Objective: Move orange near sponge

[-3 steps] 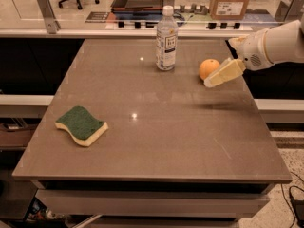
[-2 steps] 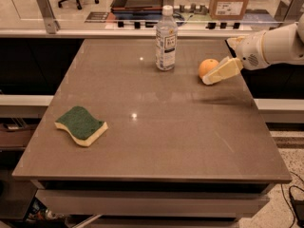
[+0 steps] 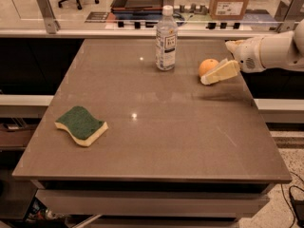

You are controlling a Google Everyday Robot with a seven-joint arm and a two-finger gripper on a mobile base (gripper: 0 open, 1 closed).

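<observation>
While the sponge (image 3: 81,125) lies well apart on the counter (image 3: 166,146), the hand (image 3: 219,69), fingers apart, is at the orange (image 3: 206,65) near the water bottle (image 3: 166,38).

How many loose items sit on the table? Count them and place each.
3: the clear bottle at far centre, the orange far right beside the hand, the sponge near left. None seems hidden.

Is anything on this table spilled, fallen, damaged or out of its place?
Nothing stands out. The bottle stands upright and capped, the sponge lies flat, green side up, at the front left, and the orange sits whole at the far right with the gripper close beside it. No spill shows on the table.
</observation>
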